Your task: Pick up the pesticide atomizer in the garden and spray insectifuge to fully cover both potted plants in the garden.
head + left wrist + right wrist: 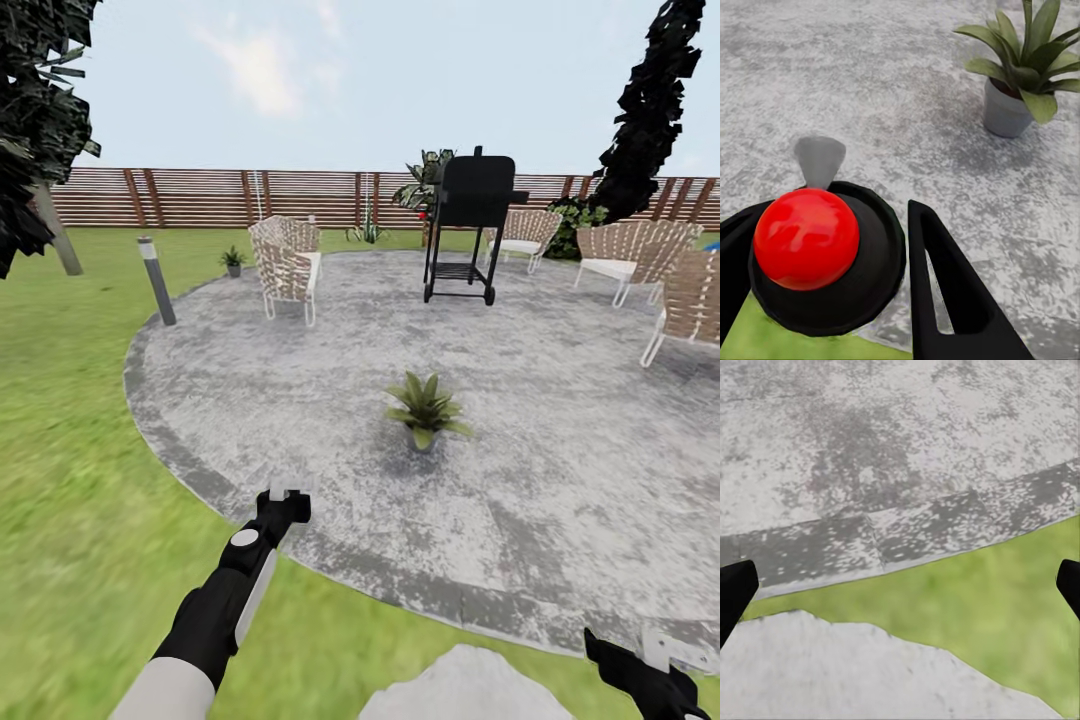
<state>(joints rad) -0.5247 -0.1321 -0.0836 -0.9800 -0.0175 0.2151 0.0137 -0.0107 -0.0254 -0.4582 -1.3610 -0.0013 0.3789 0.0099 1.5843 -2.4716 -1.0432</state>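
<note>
Left end effector (288, 492): raised over the lawn just short of the paving's near edge, pinching the pesticide atomizer (821, 251); black fingers (945, 292) pressed against either side of its round black body.
Pesticide atomizer: held in the left end effector; glossy red round cap on a black body, grey cone-shaped nozzle pointed out over the paving toward the nearer plant.
Nearer potted plant (426, 410): low rosette of broad pointed green leaves in a small grey pot, standing upright on the paving a little inside its near edge, well apart from the chairs; also seen in the left wrist view (1024, 67), beyond the nozzle and off to one side.
Farther potted plant (233, 261): small grey pot on the paving, at its far left edge, near the fence.
Right end effector (668, 668): low at the near right, over the border between lawn and paving; fingers (735, 589) spread wide, nothing between them.
Paving (560, 420): round, mottled grey, ringed by a darker stone border.
Lawn (70, 450): green, surrounding the paving; pale stepping stone (465, 690) at the near edge.
Grill (470, 225): black, wheeled, toward the paving's far edge.
Wicker chairs: one at far left (285, 265), others along the far right edge.
Bollard light (157, 280): grey post at the paving's left edge.
Fence (210, 197): brown slats along the far side of the lawn.
</note>
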